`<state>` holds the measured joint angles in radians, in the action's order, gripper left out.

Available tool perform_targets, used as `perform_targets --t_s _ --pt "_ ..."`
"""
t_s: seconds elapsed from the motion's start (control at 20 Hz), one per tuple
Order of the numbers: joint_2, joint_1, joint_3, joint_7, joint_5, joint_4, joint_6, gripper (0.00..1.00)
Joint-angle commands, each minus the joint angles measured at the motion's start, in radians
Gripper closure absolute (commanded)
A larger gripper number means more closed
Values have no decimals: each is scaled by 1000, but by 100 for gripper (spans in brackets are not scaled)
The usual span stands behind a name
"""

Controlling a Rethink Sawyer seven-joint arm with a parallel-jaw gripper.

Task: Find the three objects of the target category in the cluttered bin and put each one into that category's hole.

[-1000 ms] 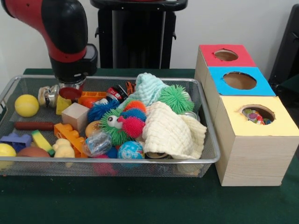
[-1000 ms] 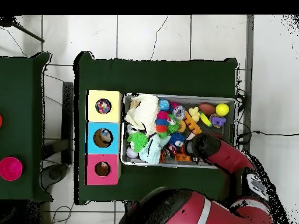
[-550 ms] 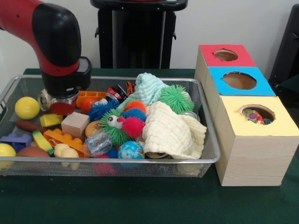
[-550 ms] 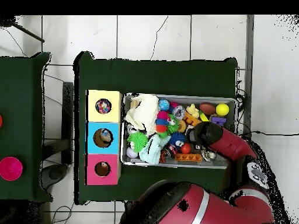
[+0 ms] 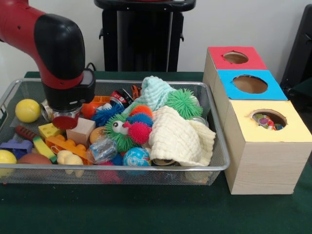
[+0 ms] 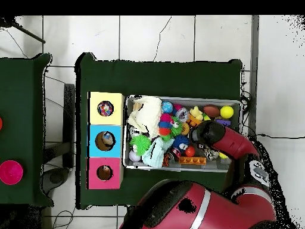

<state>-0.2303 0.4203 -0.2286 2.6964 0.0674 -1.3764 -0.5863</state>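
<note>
The hand hangs low over the left part of the wire mesh bin, just above a plain wooden block lying among bright toys; whether it is apart or together, I cannot tell.

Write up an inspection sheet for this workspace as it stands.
Surface: green table, bare in front of the bin.
Job's things: wire bin full of toys; three boxes beside it with red, blue and yellow tops, one hole each.
Clutter: two cloths, spiky balls, yellow ball, wooden block, orange brick.
Gripper: gripper low in the bin's end farthest from the boxes; whether it is open cannot be told.
Cables: cable on the tiles.
Surroundings: black stand, white wall, second green table.
</note>
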Motion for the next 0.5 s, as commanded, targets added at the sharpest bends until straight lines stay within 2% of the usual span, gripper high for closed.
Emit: perform_targets --t_s 0.05,0.25,0.35,0.4,0.5 --pt "29 -72 91 13 -20 1 7 100" --pt "37 -64 102 -28 -20 48 -39 100" --pt "64 -77 80 -52 -44 114 -56 100" --pt "89 -87 58 -73 -75 163 -27 100" --pt "130 -67 82 -103 -82 226 -18 100"
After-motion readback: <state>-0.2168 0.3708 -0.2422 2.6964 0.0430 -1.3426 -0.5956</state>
